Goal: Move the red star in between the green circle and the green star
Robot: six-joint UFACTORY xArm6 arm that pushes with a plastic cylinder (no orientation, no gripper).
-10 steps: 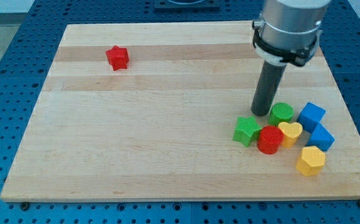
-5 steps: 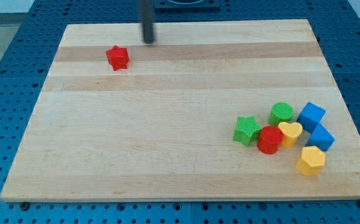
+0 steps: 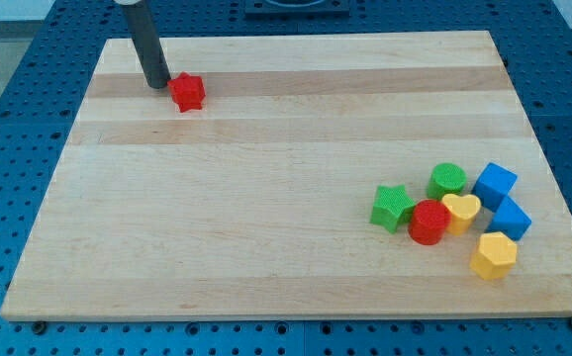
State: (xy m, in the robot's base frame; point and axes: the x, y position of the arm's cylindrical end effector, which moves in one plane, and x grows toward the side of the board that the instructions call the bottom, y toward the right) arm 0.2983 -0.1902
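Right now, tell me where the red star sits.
The red star sits near the view's top left, just right of my tip, far from the other blocks.

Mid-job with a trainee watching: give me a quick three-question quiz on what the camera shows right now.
1. True or false: my tip is at the view's right of the red star.
2. Which block lies nearest between the green star and green circle: A red cylinder, B yellow heart, C blue cube?
3. Fill in: the red star sits near the board's top-____ corner.

Key: 1 false; 2 A; 3 left.
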